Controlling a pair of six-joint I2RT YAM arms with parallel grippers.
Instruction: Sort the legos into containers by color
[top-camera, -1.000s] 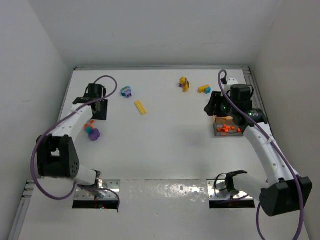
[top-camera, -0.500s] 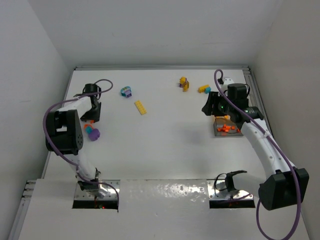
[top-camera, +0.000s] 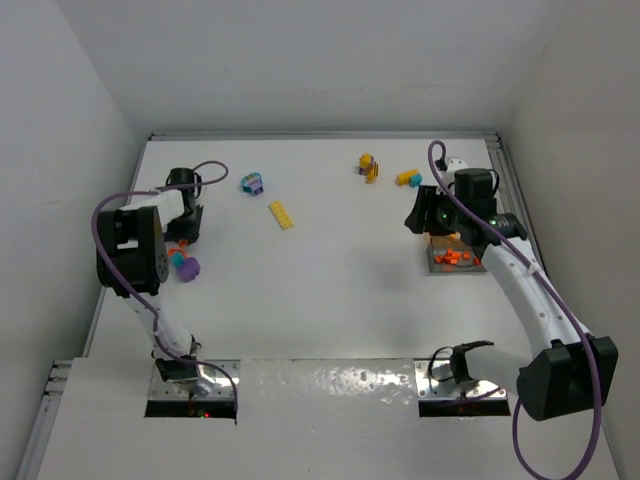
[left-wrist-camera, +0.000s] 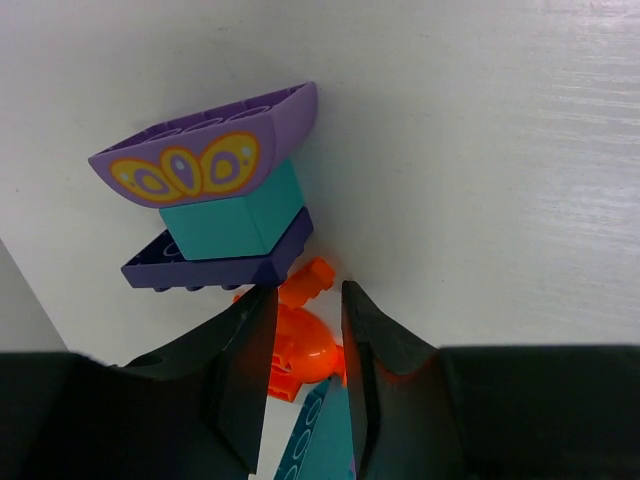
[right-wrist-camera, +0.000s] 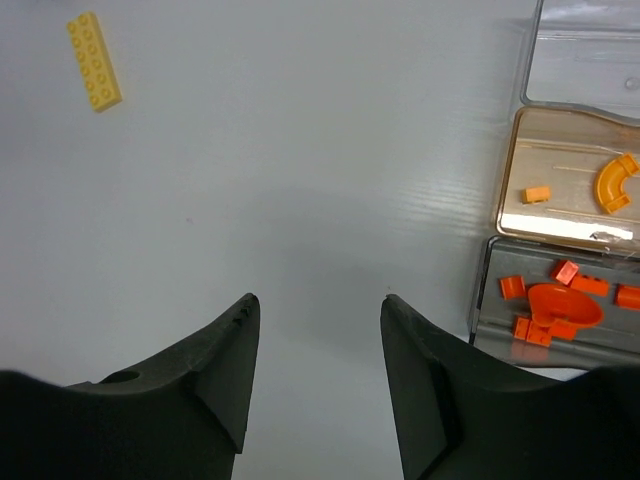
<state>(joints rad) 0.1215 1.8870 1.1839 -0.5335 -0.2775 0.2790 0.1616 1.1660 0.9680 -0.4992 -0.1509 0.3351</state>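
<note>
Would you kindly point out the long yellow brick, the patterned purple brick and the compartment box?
long yellow brick (right-wrist-camera: 94, 60): right wrist view, studded top.
patterned purple brick (left-wrist-camera: 205, 165): left wrist view, patterned face.
compartment box (right-wrist-camera: 565, 140): right wrist view, bare tan floor.

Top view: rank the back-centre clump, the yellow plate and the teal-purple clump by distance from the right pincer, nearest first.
1. Back-centre clump: toward the far edge, just left of the right pincer.
2. Yellow plate: mid-table, well to its left.
3. Teal-purple clump: farther left again, nearer the far edge.
</note>
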